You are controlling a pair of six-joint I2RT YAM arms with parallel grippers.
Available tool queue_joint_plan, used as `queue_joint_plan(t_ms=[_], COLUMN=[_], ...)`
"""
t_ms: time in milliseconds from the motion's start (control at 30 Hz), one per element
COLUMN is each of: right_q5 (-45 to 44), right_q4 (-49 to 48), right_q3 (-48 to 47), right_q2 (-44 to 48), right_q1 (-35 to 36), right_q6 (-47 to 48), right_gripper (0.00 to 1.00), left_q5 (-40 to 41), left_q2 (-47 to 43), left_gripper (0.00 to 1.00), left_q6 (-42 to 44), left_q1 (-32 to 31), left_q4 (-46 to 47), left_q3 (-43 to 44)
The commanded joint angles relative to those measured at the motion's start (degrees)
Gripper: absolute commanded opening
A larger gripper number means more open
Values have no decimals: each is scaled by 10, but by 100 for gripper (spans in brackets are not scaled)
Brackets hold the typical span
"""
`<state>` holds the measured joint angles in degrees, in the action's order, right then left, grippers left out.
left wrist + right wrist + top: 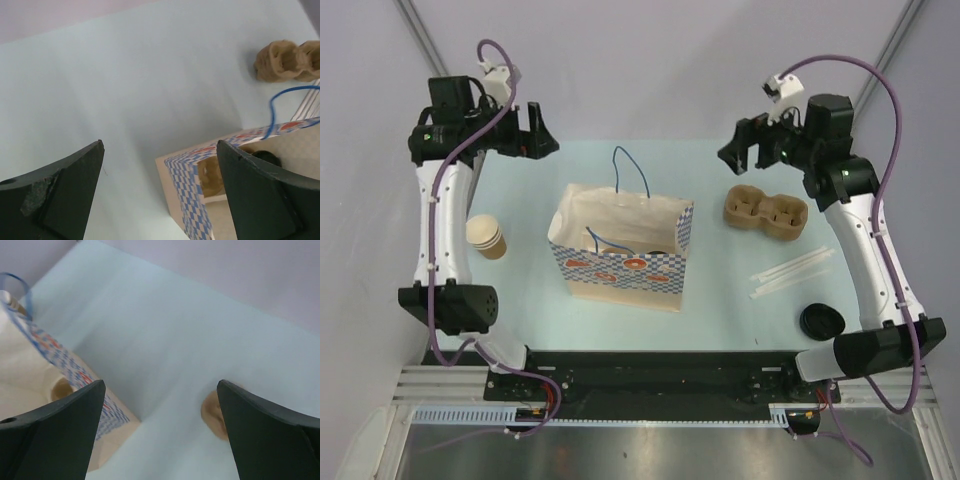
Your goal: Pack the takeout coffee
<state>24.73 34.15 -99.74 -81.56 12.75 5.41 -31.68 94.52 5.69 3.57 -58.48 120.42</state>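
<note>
Both of my end effectors hang above the far side of the desk [720,300] with nothing in them. My left end effector [540,134] has its fingers spread wide and sits over the far-left corner. My right end effector [733,148] is spread just as wide, above the far-right part, close to the moulded pulp cup carrier [766,212] that lies on the desk.

The patterned paper bag [620,272] stands upright and open in the middle of the desk, with its blue cord handles [630,165] sticking up. The takeout coffee [265,157] is inside the bag. From my left wrist I see only its black lid near the rim, beside a second pulp carrier [210,176] that is also in the bag; the cup's body is hidden.

A stack of lidless brown cups [486,237] stands left of the bag. Near my right arm, white wrapped straws [792,272] and a loose black lid [821,321] lie on the desk.
</note>
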Motion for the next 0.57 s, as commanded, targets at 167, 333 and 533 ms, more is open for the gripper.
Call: queue_joint_plan(t_ms=[167, 333, 533], right_q5=[37, 35, 30], right_q4=[-12, -8, -39], right_q3=[186, 236, 250], right_q2=[36, 54, 59], right_q1=[-123, -141, -142], right_q6=[-41, -29, -29], right_gripper=[100, 100, 100], left_q5=[55, 65, 94], left_q2=[-11, -57, -76], left_gripper=[99, 100, 100], left_q6=[41, 39, 35], left_q1=[11, 17, 21], left_q4=[12, 56, 65], left_q3=[-159, -282, -290])
